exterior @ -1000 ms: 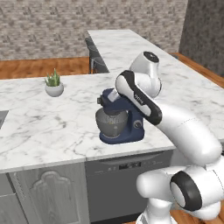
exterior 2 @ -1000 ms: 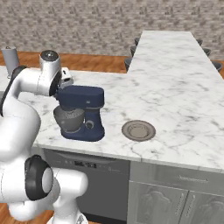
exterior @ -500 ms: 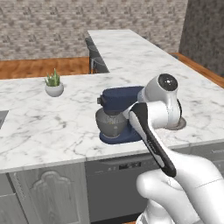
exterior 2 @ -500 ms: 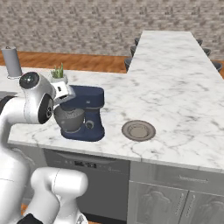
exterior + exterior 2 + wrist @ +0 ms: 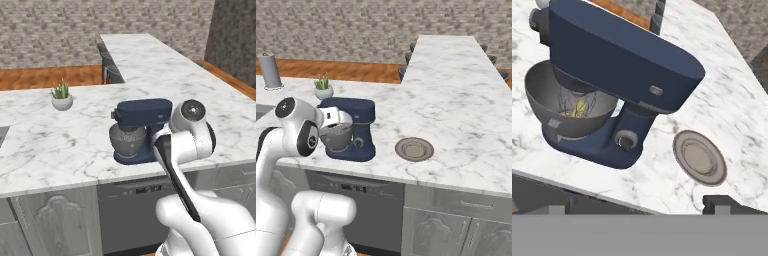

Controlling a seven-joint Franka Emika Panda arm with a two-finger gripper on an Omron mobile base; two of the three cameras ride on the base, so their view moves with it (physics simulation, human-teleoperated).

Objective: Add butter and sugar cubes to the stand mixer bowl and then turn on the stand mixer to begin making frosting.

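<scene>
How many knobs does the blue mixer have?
3 show on the stand mixer: one small grey knob on the head's side, one dark round knob low on the column near the base, one round knob on the head's front end. Others may be hidden behind.

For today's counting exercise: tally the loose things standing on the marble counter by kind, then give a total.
Stand mixer with bowl: 1
Grey plate: 1
Potted plant: 1
Grey canister: 1
Total: 4
</scene>
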